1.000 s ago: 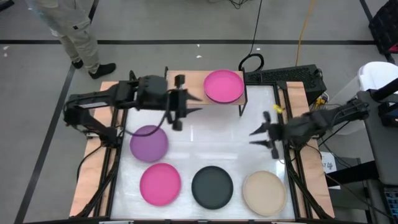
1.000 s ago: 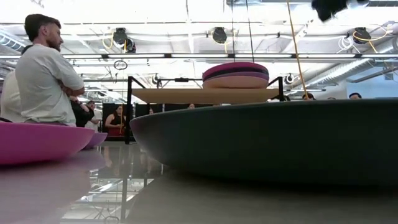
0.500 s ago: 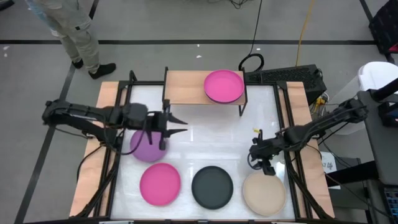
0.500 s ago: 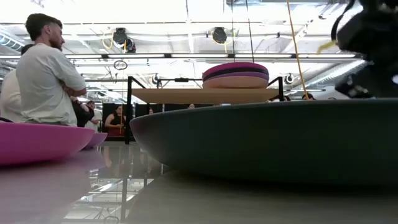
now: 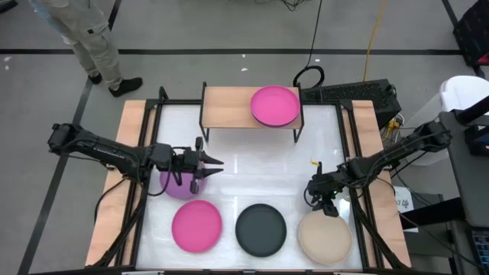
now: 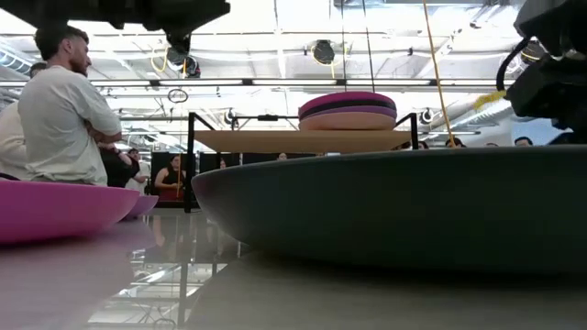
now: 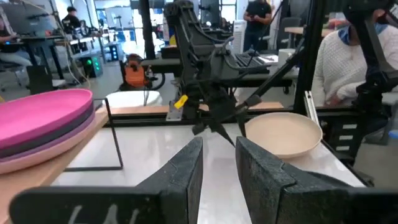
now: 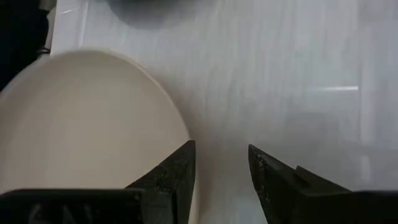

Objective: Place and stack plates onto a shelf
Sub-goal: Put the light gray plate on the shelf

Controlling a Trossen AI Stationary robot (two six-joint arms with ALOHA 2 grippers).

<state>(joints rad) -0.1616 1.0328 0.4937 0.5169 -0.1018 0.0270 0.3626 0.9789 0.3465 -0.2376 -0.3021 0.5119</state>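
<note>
The shelf stands at the far middle of the table on thin black legs. On its right half sits a stack of plates, hot pink on top. On the table lie a purple plate, a hot pink plate, a black plate and a beige plate. My left gripper is open and level, pointing right over the purple plate's right rim. My right gripper is open and points down just beyond the beige plate's far-left rim. One finger hangs over that rim, the other over bare table.
Wooden side strips and black frame rails run along both table sides. A bulky black case lies right of the shelf. A person stands beyond the far-left corner, and people show in the room. Bare table lies between the arms.
My left gripper has drawn back from the shelf's near-left corner toward the near-left and now sits over the purple plate. My right gripper has moved toward the near edge and tipped its fingers down at the beige plate's far rim. No plate has moved.
</note>
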